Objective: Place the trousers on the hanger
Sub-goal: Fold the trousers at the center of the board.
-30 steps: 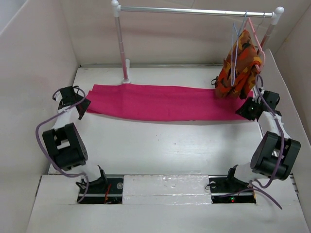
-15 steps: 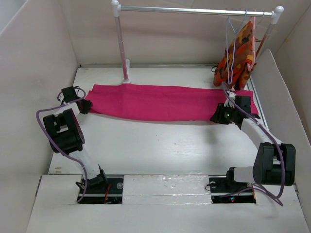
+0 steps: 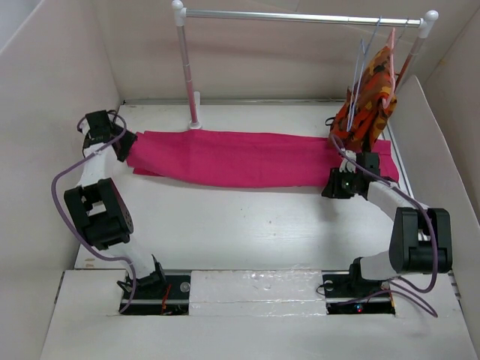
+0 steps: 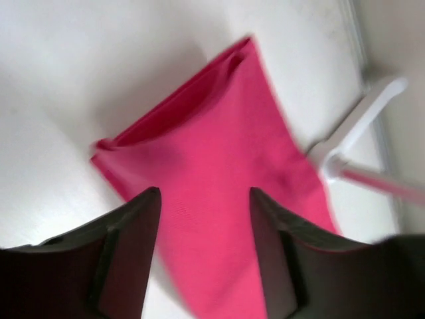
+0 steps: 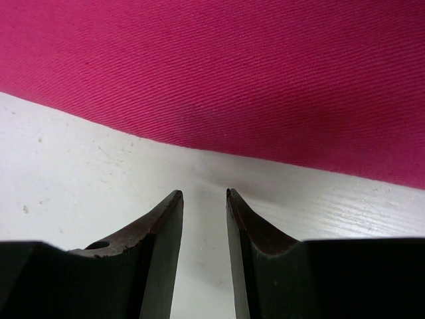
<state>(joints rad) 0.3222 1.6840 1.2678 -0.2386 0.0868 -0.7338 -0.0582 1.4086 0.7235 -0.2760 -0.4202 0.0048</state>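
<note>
Trousers lie flat on the table, under the parted, empty left gripper and just ahead of the slightly parted, empty right gripper, with the hanger far beyond, so everything remains.

The trousers lay flat across the counter, before the rail; the hanger hung at its right end.

text: none can be read | labels, brands: none | numbers, signs: none | views: top, left wrist, right wrist, all the same
</note>
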